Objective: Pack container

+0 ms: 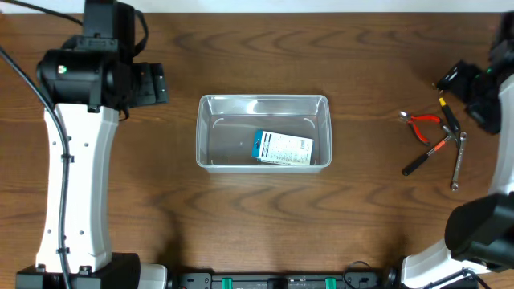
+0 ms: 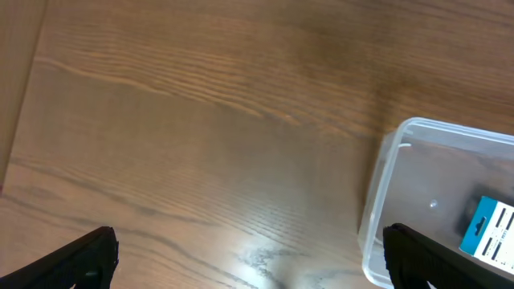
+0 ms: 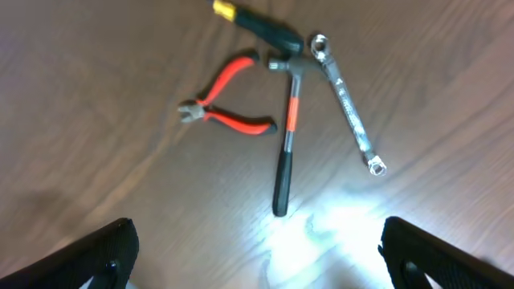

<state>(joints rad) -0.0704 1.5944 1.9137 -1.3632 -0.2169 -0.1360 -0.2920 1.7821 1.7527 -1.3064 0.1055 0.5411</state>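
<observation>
The clear plastic container (image 1: 263,99) stands at the table's middle, and a small blue-and-white box (image 1: 283,148) lies inside it. My left gripper (image 1: 159,84) hangs open and empty left of the container. In the left wrist view (image 2: 253,265) the container's corner (image 2: 377,193) and the box (image 2: 490,229) show at the right. My right gripper (image 1: 450,80) is open and empty above the tools. In the right wrist view (image 3: 261,261) I see red pliers (image 3: 229,108), a small hammer (image 3: 287,136), a wrench (image 3: 347,104) and a screwdriver (image 3: 261,24) lying on the wood.
The tools lie in a loose cluster at the table's right: pliers (image 1: 423,122), hammer (image 1: 430,154), wrench (image 1: 458,160), screwdriver (image 1: 450,116). The arm bases stand at the front left and front right.
</observation>
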